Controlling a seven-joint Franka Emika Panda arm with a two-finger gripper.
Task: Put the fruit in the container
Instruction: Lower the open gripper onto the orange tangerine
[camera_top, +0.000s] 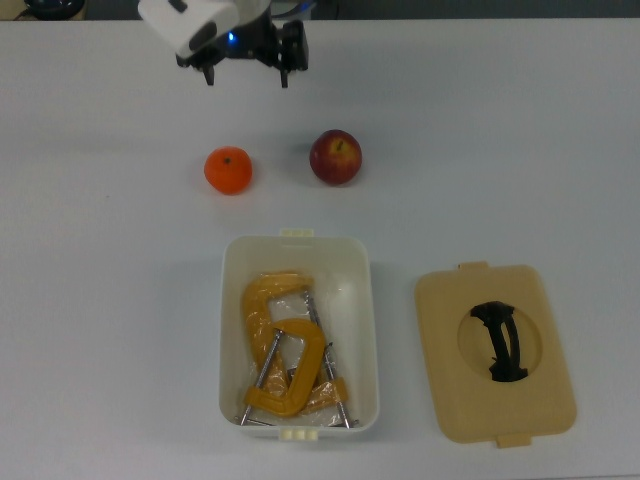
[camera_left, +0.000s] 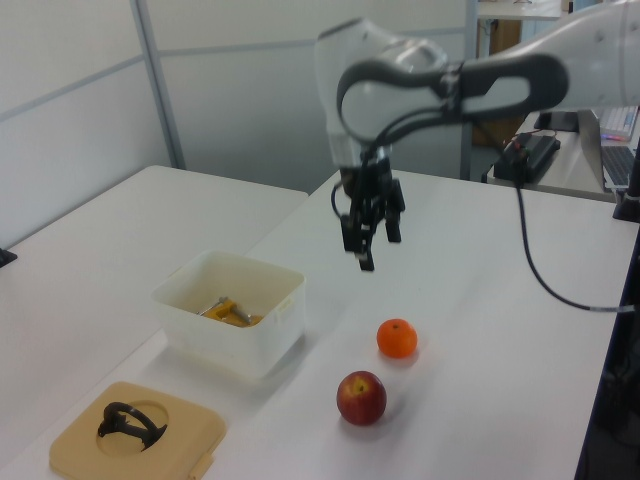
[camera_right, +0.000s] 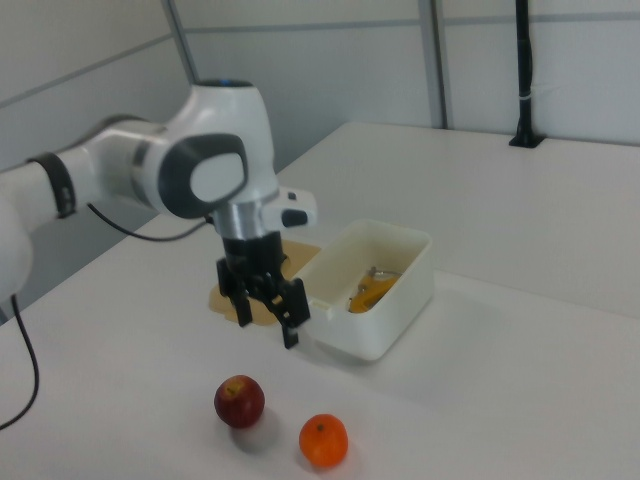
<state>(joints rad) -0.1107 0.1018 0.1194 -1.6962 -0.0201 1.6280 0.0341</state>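
Bright, even overhead lighting; soft faint shadows under the apple (camera_right: 239, 401) and mandarin (camera_right: 323, 441); slightly soft focus throughout; pale washed-out counter (camera_top: 520, 150).

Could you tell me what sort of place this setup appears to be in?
Probably a robotics lab or office workspace: a robot arm works over a plain white table, with partition walls behind and a desk with a laptop at the left view's right.

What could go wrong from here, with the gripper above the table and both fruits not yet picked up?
1. The round orange mandarin and dark red apple lie loose on the smooth white table; an off-centre contact by the open gripper could roll either away.
2. The white rectangular plastic tub already holds yellow metal C-clamps, so a dropped fruit may land on metal and settle unevenly.
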